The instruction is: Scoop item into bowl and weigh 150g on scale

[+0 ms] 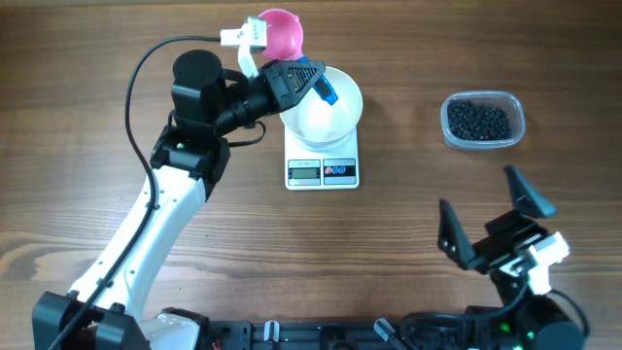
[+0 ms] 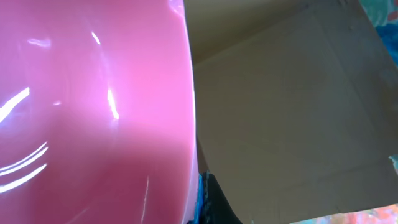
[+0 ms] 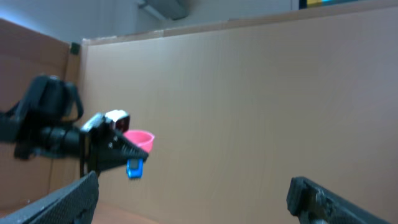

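Observation:
The white bowl (image 1: 330, 112) stands on the white scale (image 1: 323, 170) at the table's middle back; the part of its inside that shows is plain white. The item, small black pellets (image 1: 479, 121), fills a clear tub (image 1: 515, 105) at the right. My left gripper (image 1: 309, 78) hangs over the bowl's left rim, shut on the blue handle of a pink scoop cup (image 1: 282, 31) that is lifted above the far side. That cup (image 2: 93, 112) fills the left half of the left wrist view, beside a black finger (image 2: 217, 205) and the blue handle. My right gripper (image 1: 486, 219) (image 3: 193, 205) stands open and empty near the front right.
A black cable (image 1: 136, 78) loops from the left arm over the table at the back left. A brown cardboard wall (image 3: 249, 93) stands behind the table. The left arm's white link (image 1: 155, 219) slants across the front left.

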